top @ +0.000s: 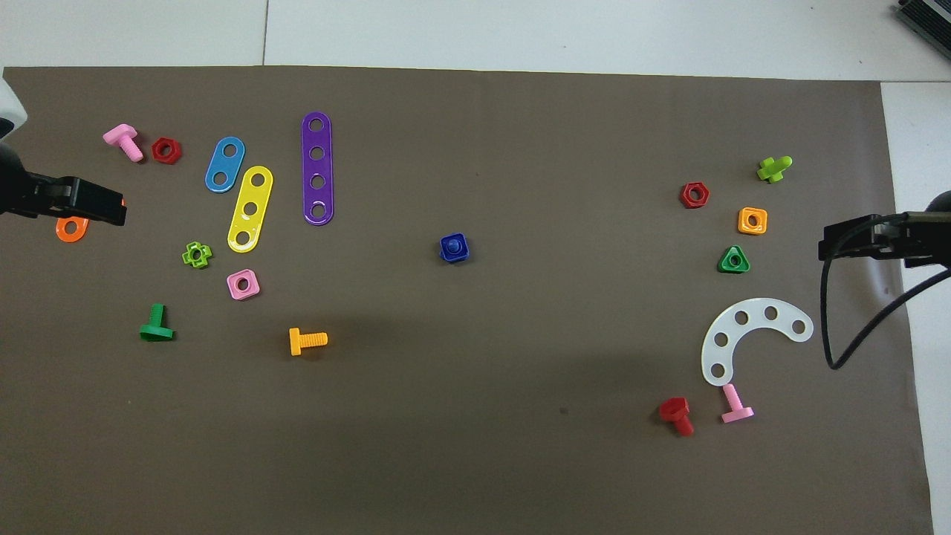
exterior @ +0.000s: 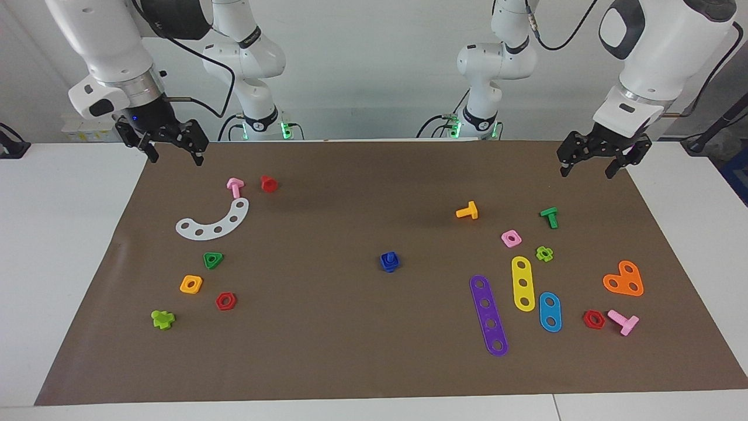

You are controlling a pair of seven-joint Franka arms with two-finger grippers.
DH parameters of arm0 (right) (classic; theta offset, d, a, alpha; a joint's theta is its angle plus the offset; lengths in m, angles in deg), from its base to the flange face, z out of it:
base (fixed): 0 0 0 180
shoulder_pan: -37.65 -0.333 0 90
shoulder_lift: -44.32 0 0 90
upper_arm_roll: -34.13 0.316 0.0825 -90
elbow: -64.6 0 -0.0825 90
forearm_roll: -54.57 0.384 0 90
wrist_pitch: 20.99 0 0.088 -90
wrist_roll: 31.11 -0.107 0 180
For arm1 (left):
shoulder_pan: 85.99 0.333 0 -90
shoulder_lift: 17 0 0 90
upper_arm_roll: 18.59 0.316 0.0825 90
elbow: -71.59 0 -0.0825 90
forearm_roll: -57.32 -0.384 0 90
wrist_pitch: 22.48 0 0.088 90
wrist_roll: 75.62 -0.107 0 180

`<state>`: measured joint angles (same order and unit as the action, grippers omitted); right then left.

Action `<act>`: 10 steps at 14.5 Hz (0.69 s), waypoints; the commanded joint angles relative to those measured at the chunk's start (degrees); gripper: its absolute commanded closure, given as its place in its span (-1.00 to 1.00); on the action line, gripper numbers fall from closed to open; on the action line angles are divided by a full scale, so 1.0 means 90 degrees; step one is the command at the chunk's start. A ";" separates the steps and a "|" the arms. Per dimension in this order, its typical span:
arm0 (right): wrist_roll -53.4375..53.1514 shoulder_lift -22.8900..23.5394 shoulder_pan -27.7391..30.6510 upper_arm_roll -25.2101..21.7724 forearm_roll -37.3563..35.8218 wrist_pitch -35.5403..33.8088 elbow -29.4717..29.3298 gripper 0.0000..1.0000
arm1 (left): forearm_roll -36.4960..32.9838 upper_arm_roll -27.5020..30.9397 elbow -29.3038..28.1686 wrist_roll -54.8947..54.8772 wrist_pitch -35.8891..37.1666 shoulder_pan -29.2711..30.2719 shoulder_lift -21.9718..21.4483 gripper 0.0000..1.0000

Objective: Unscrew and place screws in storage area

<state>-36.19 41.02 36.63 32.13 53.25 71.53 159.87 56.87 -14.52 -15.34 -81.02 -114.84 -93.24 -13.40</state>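
Note:
A small blue screw (exterior: pixel 389 261) stands in a blue square nut at the middle of the brown mat (exterior: pixel 327 351); the two read as one blue piece, also in the overhead view (top: pixel 454 247). My right gripper (exterior: pixel 175 155) hangs open and empty above the middle part of the mat's edge at the right arm's end; it also shows in the overhead view (top: pixel 826 247). My left gripper (exterior: pixel 588 171) hangs open and empty above the matching part of the edge at the left arm's end, and shows in the overhead view (top: pixel 117 212). Both are well away from the blue piece.
Toward the left arm's end lie an orange bolt (exterior: pixel 467 211), a green bolt (exterior: pixel 550 217), purple (exterior: pixel 488 314), yellow and blue strips, an orange heart plate (exterior: pixel 624 280) and small nuts. Toward the right arm's end lie a white curved strip (exterior: pixel 215 222), pink and red bolts, several nuts.

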 commanded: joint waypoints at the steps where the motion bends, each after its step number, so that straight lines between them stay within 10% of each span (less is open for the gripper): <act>1: -0.0051 -0.0112 0.0035 0.0028 0.0069 -0.0046 0.0088 -1.00 | -0.0107 0.0046 -0.0215 -0.0016 -0.0099 -0.0044 -0.0176 -1.00; 10: -0.0051 -0.0112 0.0035 0.0028 0.0078 -0.0046 0.0088 -1.00 | -0.0058 0.0026 -0.0469 0.0188 -0.0128 -0.0453 -0.0196 -1.00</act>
<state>-36.19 41.02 36.63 32.13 53.25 71.53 159.87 56.88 -14.83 -16.73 -80.91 -114.85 -94.30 -13.43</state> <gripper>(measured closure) 0.000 0.000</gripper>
